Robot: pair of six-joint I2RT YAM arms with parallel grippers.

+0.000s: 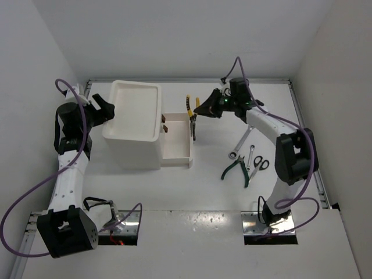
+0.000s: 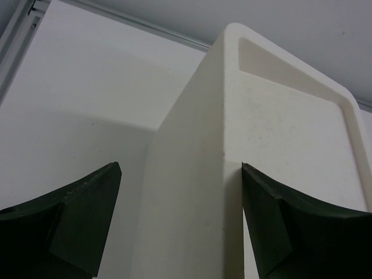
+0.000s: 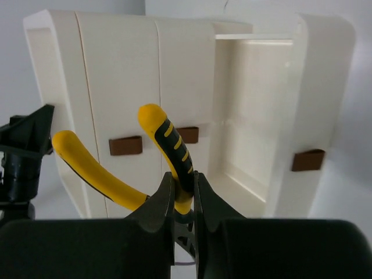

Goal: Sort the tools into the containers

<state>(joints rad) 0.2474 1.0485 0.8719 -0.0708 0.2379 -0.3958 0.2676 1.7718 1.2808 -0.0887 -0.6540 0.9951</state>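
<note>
The right end effector (image 1: pixel 201 110), clamped on the yellow pliers (image 1: pixel 191 114) with their long axis near-far, hangs at the open drawer's (image 1: pixel 176 143) right end, while the left end effector (image 1: pixel 106 110) straddles the box (image 1: pixel 135 142) corner, open.

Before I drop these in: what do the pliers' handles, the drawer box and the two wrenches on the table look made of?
Pliers handles: likely rubbery plastic grips, matte yellow with black ribbed stripes.
Drawer box: looks like moulded plastic, smooth off-white, rounded corners.
Longer wrench and shorter wrench: apparently bare metal, silvery and light-catching; too small to say more.
</note>
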